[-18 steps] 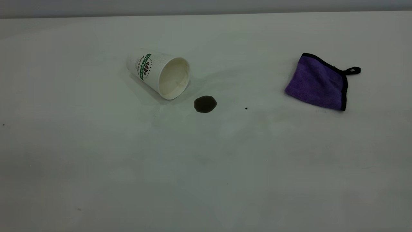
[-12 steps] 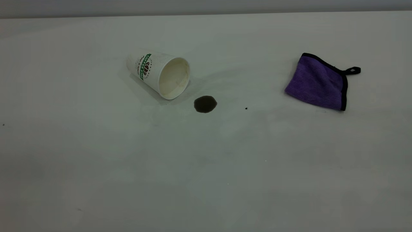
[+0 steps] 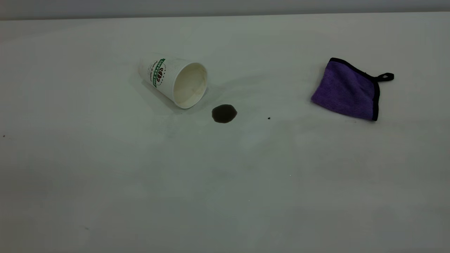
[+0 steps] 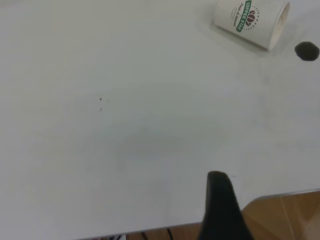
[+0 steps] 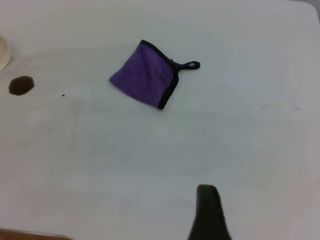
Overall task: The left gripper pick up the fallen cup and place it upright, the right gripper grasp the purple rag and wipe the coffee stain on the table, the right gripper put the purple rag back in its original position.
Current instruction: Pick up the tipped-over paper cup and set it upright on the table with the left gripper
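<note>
**No change on the table since 0.7 s ago**

Nothing has shifted. You have the cup (image 3: pixel 174 79) on its side, upper left of centre on the table (image 3: pixel 140 182), mouth toward the coffee stain (image 3: pixel 224 113) just beside it. Purple rag (image 3: pixel 346 89) lies flat, upper right, well apart. Each wrist view shows only 1 dark fingertip; grip state, either arm: cannot tell.

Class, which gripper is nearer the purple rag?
Right. The right gripper views the purple rag close ahead; the left gripper faces the cup, rag unseen.
</note>
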Controlling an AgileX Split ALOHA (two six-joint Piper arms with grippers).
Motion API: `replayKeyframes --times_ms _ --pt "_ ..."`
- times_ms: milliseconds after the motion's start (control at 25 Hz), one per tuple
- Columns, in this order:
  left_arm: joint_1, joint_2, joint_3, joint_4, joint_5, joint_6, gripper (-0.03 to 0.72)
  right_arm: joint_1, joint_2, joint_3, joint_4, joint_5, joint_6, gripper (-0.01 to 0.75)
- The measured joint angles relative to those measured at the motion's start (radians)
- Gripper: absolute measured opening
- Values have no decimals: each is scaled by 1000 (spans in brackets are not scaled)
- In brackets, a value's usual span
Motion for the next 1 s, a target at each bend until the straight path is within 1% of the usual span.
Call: replayKeyframes --times_ms 880,1000 --pt "0 0 0 0 0 -1 549 0 0 0 0 0 0 588" --pt "0 60 -13 16 -1 -24 549 0 0 0 0 0 0 588"
